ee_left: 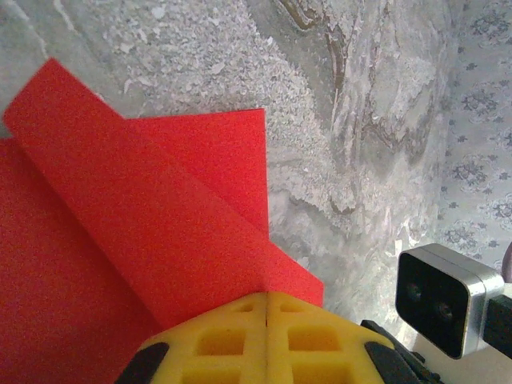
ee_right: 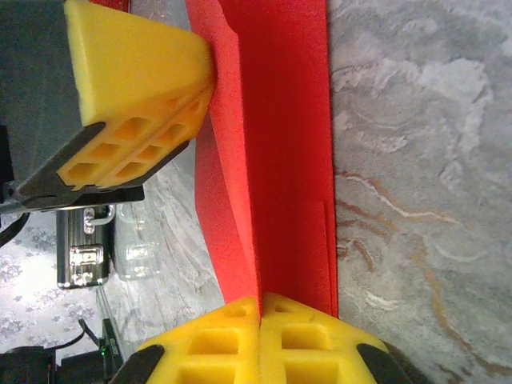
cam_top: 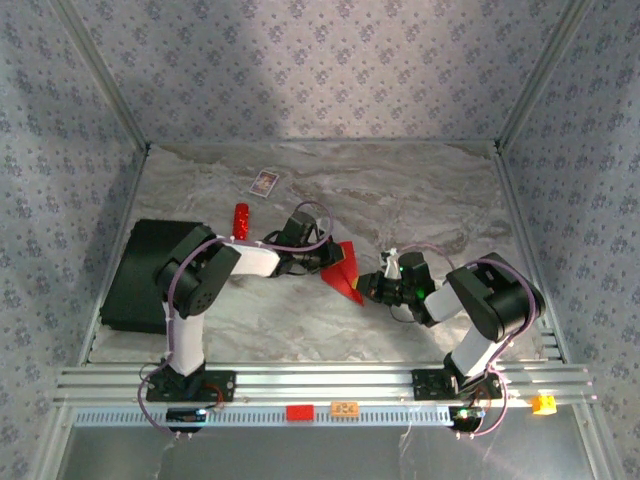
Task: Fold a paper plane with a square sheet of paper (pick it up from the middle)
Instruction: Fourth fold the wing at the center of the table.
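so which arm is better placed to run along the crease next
Right, probably: the right gripper is shut on the paper at the end of its crease, which runs straight ahead. The left gripper meets it from the side.

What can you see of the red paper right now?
The paper is thin, bright red, plain and matte. It is folded, not flat: overlapping layers with straight creases, and one long flap slanting across the rest. It sits mid-table between the arms and looks partly raised off the marbled top. The left fingers are shut on one edge, and the right fingers are shut on the opposite end.
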Available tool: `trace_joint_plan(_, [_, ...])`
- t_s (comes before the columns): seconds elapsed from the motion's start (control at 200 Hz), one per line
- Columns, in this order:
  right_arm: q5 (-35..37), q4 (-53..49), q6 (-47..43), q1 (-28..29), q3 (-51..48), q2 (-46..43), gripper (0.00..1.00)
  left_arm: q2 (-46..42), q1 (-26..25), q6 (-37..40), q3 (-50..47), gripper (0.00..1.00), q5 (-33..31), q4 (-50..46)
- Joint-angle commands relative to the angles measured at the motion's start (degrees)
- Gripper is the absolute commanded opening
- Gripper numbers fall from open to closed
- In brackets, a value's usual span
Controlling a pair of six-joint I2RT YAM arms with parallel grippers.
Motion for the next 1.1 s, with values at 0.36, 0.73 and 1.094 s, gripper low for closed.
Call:
trace_joint_plan(0.36, [1.28, -8.31, 1.01, -0.24, 0.87, 1.85, 0.01, 2.30, -0.64, 1.26, 2.85, 0.01, -0.15, -1.67])
trace_joint_plan(0.73, [1.47, -9.08, 1.43, -0.31, 1.08, 2.16, 0.01, 3.17, -0.66, 2.04, 4.02, 0.00, -0.29, -3.75])
trace_joint_plan(1.094, [1.48, -9.80, 1.63, -0.44, 1.32, 2.13, 0.01, 4.23, -0.75, 2.40, 4.94, 0.00, -0.42, -5.51])
